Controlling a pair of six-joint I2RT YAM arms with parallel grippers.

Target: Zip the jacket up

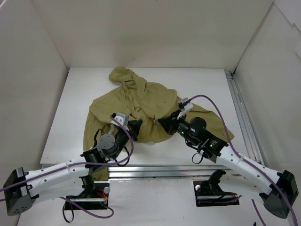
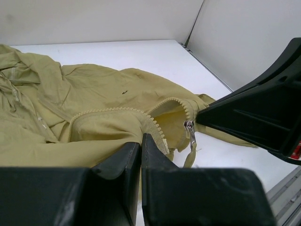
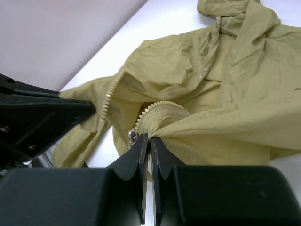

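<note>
The olive-khaki jacket (image 1: 146, 101) lies crumpled on the white table, hood toward the back, front zipper open. My left gripper (image 1: 136, 126) is shut on the jacket's near zipper edge; in the left wrist view its tips (image 2: 141, 140) pinch fabric beside the teeth. The metal zipper slider (image 2: 189, 126) hangs on the other edge, its pull tab dangling. My right gripper (image 1: 164, 123) is shut on that edge; in the right wrist view (image 3: 149, 140) it pinches the fabric right beside the slider (image 3: 133, 136). The two grippers face each other, a short gap apart.
The white table (image 1: 207, 89) is boxed in by white walls at left, back and right. An aluminium rail (image 1: 242, 113) runs along the right side and another (image 1: 155, 169) along the front edge. The jacket's sleeve drapes near the left arm (image 1: 89, 136).
</note>
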